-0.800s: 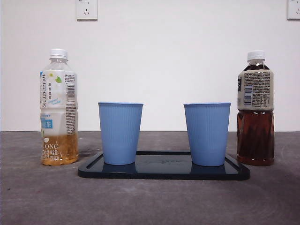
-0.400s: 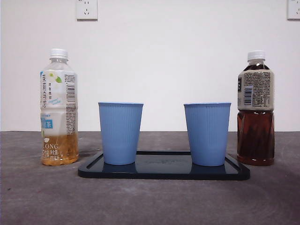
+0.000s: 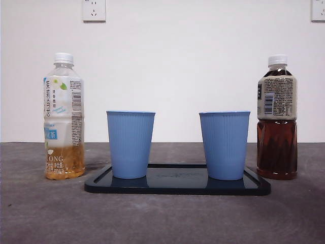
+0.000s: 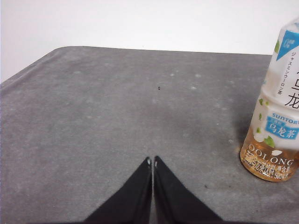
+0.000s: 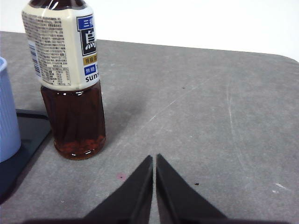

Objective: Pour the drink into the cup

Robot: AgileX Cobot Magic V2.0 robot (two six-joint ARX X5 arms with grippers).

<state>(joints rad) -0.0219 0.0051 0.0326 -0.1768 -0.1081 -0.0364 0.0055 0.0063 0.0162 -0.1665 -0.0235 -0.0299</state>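
Two blue ribbed cups stand upright on a dark tray (image 3: 177, 187): the left cup (image 3: 130, 144) and the right cup (image 3: 224, 145). A pale oolong bottle (image 3: 63, 119) with a white cap stands left of the tray and is about a quarter full; it also shows in the left wrist view (image 4: 278, 114). A dark tea bottle (image 3: 277, 119) stands right of the tray, nearly full, also in the right wrist view (image 5: 67, 77). My left gripper (image 4: 152, 161) is shut and empty, apart from the oolong bottle. My right gripper (image 5: 154, 157) is shut and empty, apart from the dark bottle.
The grey table (image 3: 162, 218) meets a white wall with two sockets (image 3: 94, 10). The right cup's edge (image 5: 7, 112) and a tray corner (image 5: 25, 133) show in the right wrist view. Neither arm shows in the front view.
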